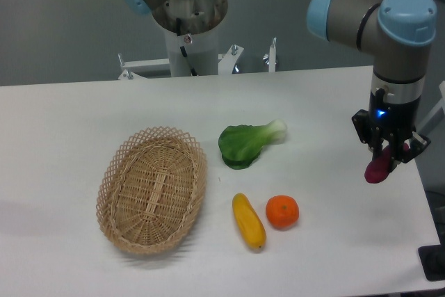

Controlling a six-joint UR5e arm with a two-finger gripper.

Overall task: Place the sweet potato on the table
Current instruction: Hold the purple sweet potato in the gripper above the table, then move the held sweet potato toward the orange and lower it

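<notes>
The jaws are closed on the sweet potato, which hangs tilted, its long axis running down-left from between them, lower tip well above the desk. No readable writing shows.

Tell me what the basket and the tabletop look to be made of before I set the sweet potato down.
The basket looks like woven wicker or rattan, tan and matte: open lattice rim and visible strands across the base. The table appears to be a smooth white matte board, likely laminate or painted; no grain or glare shows. The sweet potato, held in the gripper, is smooth and magenta, possibly a plastic replica.
</notes>
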